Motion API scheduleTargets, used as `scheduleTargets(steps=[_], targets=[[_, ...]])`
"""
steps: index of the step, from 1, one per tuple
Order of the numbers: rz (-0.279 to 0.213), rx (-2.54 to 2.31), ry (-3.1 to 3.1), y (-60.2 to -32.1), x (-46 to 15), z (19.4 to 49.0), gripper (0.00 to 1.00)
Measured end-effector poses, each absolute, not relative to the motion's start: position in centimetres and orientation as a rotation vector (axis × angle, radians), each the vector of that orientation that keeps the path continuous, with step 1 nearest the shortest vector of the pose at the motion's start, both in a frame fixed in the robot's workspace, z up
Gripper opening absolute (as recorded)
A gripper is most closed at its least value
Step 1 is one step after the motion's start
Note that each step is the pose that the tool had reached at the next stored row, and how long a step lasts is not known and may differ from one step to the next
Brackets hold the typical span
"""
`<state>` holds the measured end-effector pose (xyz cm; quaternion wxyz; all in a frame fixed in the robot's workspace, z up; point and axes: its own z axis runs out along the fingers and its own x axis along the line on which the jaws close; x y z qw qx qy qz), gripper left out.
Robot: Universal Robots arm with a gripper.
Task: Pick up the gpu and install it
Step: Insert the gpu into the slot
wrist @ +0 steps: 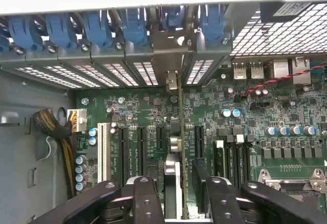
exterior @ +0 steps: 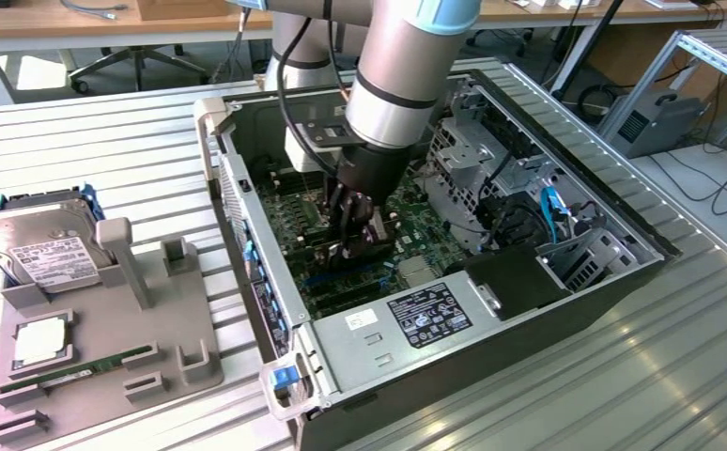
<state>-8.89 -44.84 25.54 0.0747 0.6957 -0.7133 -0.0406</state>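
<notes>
Wrist view: gpu point(wrist: 182, 147) edge-on, upright on motherboard point(wrist: 255, 116); jaws apart either side; board lettering unreadable.

One open computer case point(exterior: 377, 376) lies on the slatted surface point(exterior: 88, 141), with one robot arm point(exterior: 401, 66) reaching into it from the top of the frame. At the left edge sits one grey holder tray point(exterior: 150, 362) carrying one hard drive point(exterior: 38, 249), one green memory stick point(exterior: 75, 369) and one square chip point(exterior: 40, 340). Inside the case, one gpu point(wrist: 182, 132) stands on edge, and seven blue slot clips point(wrist: 135, 27) line the rear wall.
</notes>
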Motion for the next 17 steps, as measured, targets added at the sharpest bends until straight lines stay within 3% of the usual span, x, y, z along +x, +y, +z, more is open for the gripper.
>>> scheduleTargets(steps=[17], targets=[[-0.122, 2.088, -2.140, -44.5, -8.9, 28.0, 0.40]])
